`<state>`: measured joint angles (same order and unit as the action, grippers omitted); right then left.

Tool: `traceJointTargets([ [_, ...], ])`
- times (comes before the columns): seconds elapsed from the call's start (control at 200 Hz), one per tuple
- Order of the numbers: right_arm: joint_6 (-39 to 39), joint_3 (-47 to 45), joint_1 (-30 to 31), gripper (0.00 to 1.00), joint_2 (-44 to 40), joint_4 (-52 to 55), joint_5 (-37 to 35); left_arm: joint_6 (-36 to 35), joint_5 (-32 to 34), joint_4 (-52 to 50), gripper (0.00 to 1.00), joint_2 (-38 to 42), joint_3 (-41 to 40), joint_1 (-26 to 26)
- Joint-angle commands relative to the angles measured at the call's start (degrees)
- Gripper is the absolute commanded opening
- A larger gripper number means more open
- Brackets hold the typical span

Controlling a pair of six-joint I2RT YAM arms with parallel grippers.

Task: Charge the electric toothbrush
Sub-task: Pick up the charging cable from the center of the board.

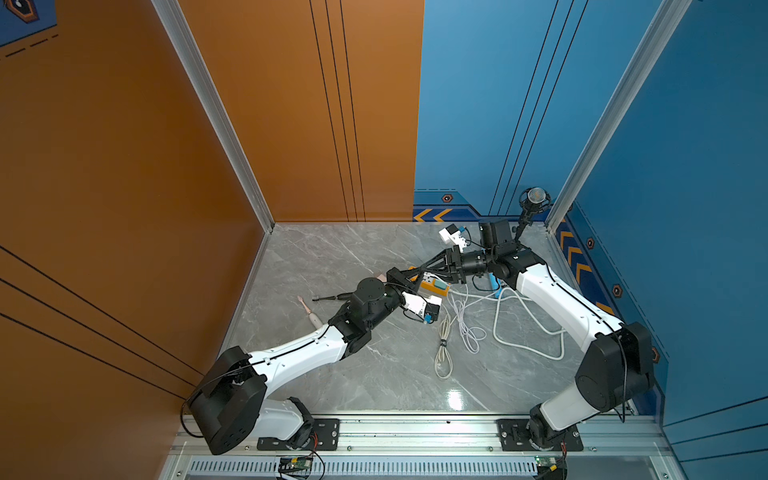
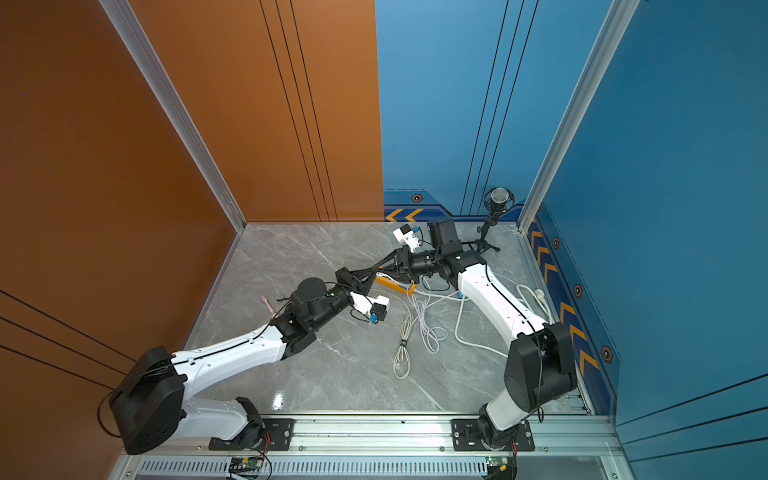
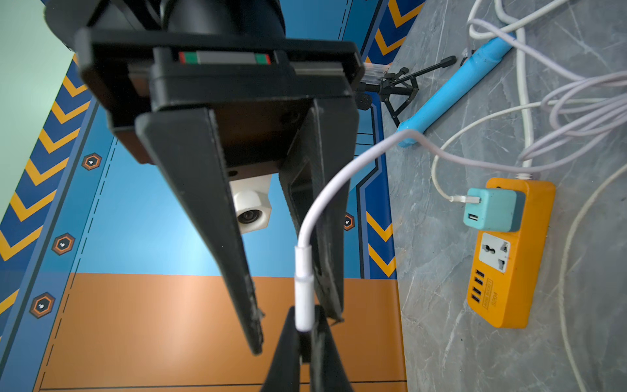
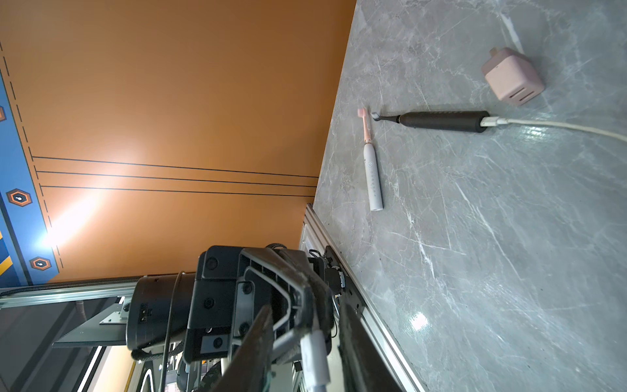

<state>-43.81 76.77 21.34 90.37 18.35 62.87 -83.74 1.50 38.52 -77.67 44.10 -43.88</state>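
Toothbrush (image 4: pixel 373 176), white: flat on table (image 4: pixel 509 271), far left, no cable in. Left gripper (image 3: pixel 303 334) clamps cable plug (image 3: pixel 303 288) aloft; right gripper (image 4: pixel 307 315) stands parted around it. Insertion outstanding; judged early stage.

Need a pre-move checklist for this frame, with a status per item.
1. Left hand shut on the white plug: ok.
2. Right hand jaws apart, one on either side of the plug, not closed on it: ok.
3. Cable behind the plug hangs in a loose curve, with slack: ok.
4. Teal charger seated in the orange power strip with a cable plugged in: ok. Whether it is the held cable: cannot tell.
5. White toothbrush lies on the table with no cable, while the black toothbrush already has one: ok.
6. Which way the white toothbrush's port faces: cannot tell.
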Motion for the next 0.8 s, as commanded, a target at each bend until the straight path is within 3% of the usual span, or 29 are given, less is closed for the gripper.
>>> traceJointTargets([
  [0.0,-1.56,-1.19,0.39,0.33,-1.79,-0.62,1.65,0.73,3.13,5.74,0.00,-0.44,2.48,0.51],
  [0.395,-6.29,-3.46,-1.68,0.13,-4.30,-5.30,0.82,3.84,5.21,6.39,0.00,0.73,1.79,1.87],
  [0.636,-7.44,-3.77,-0.52,0.16,-4.89,-6.47,0.43,3.98,5.35,6.35,0.00,-0.54,2.52,1.95],
  [0.791,-10.26,-5.18,-0.49,0.11,-5.57,-10.26,-0.01,4.47,5.10,6.35,0.00,-0.63,2.74,2.03],
])
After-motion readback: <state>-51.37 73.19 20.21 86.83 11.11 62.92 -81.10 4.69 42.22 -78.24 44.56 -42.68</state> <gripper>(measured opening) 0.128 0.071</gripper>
